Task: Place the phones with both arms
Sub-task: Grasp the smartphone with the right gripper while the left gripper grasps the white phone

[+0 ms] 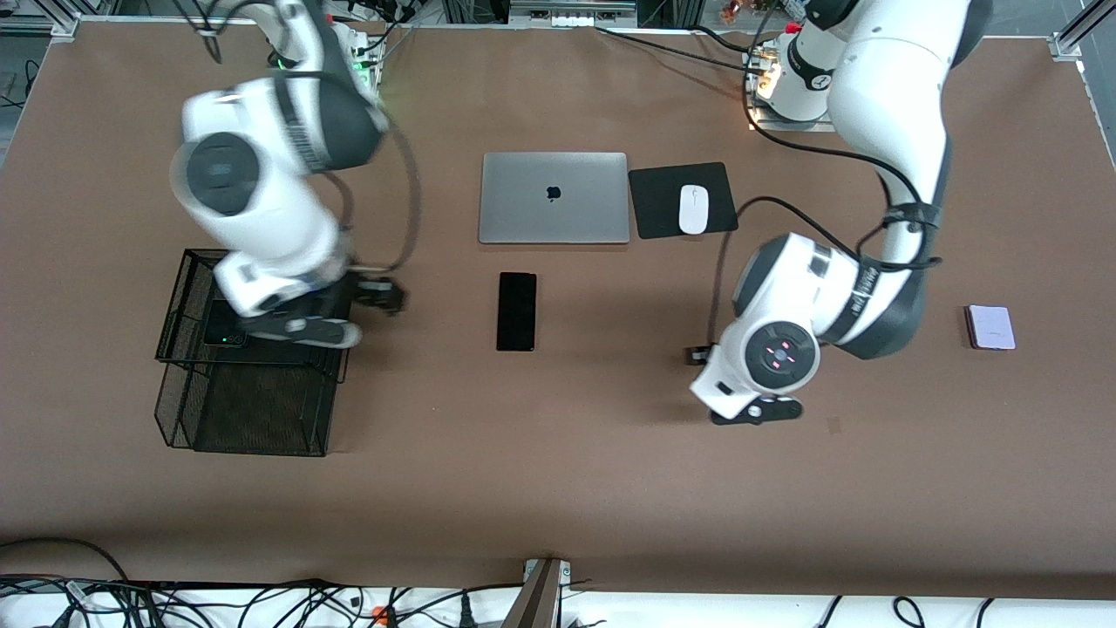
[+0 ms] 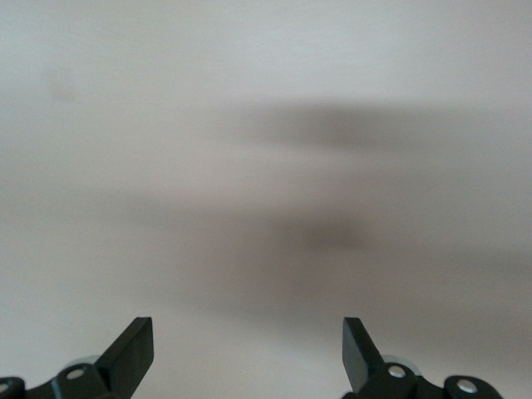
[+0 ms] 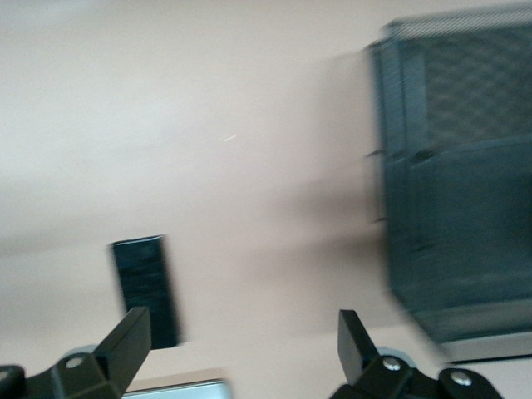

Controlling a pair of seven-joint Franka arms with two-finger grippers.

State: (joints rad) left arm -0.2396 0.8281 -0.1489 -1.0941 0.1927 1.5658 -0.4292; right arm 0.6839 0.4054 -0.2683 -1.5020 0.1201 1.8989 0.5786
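Observation:
A long slim black phone point(image 1: 516, 311) lies mid-table, nearer the front camera than the laptop; the right wrist view also shows this phone point(image 3: 146, 288). A small black phone point(image 1: 223, 330) rests in the black mesh basket point(image 1: 253, 410) at the right arm's end. A pale lavender phone point(image 1: 990, 327) lies at the left arm's end. My right gripper point(image 1: 301, 330) hangs over the basket's edge, open and empty point(image 3: 241, 320). My left gripper point(image 1: 755, 408) hovers over bare table between the slim phone and the lavender one, open and empty point(image 2: 249, 328).
A shut silver laptop point(image 1: 554, 197) lies toward the robots' bases, its corner showing in the right wrist view point(image 3: 179, 389). Beside it a white mouse point(image 1: 693, 209) sits on a black pad point(image 1: 654, 205). The mesh basket point(image 3: 465, 208) stands tall.

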